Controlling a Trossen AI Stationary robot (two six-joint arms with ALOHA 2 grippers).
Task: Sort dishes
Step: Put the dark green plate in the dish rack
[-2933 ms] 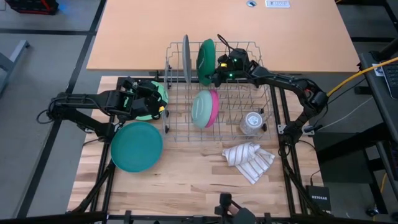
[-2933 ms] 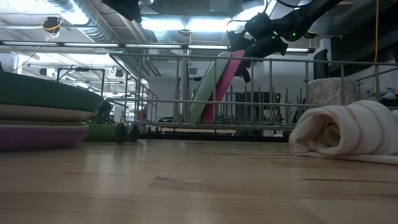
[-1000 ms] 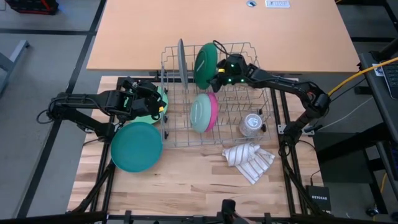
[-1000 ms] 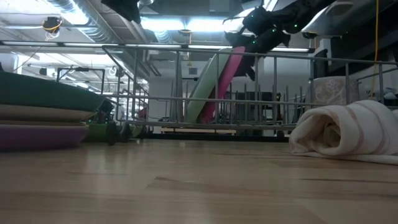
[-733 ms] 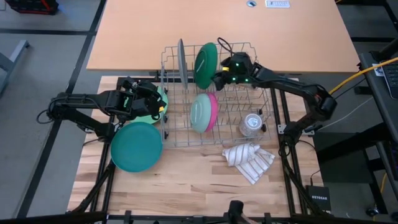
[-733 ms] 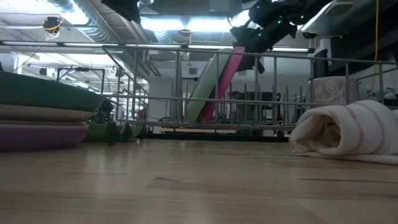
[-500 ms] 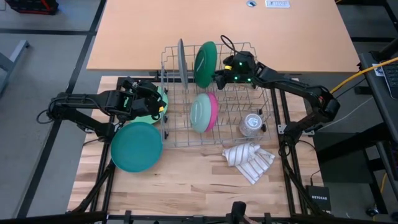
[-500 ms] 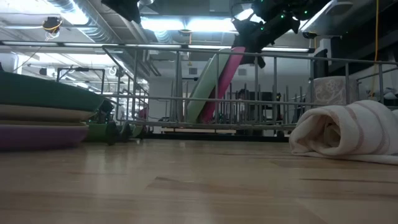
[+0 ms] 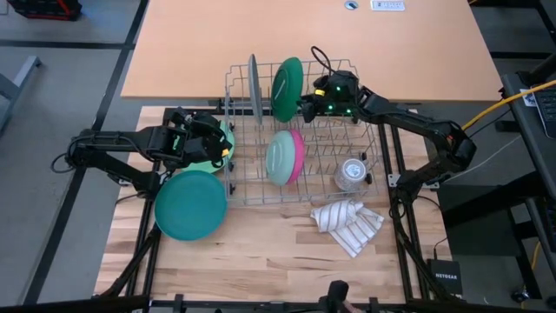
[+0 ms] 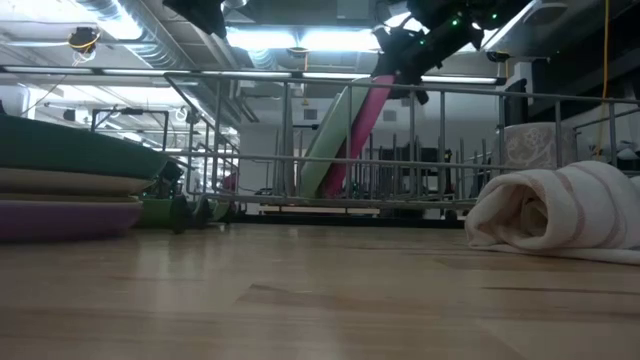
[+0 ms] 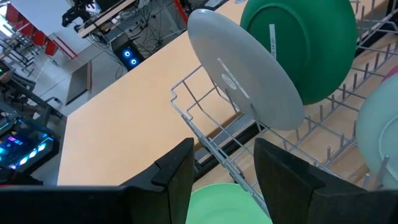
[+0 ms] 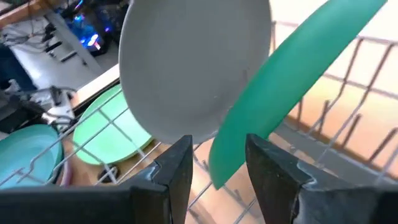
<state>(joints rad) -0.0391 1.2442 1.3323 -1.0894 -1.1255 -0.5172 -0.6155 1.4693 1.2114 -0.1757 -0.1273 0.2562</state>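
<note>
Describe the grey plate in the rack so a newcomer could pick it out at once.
Start at the wire dish rack in the middle of the wooden table. Along its far edge two dishes stand on edge; the round grey plastic plate is the one nearer the left arm's side, beside the dark green plate. It is the rack's only grey dish.

A pale wooden desk [image 9: 261, 252] of butcher-block planks stands against a larger tan tabletop [image 9: 304, 43], with grey floor [image 9: 52, 113] on either side. Overhead run bright strip lights [image 10: 300, 40] and silver ducts [image 10: 110, 15] (an industrial ceiling). A yellow cable [image 9: 499, 109] trails from the right, and a computer glows blue [image 11: 129, 56] under distant benches.
</note>
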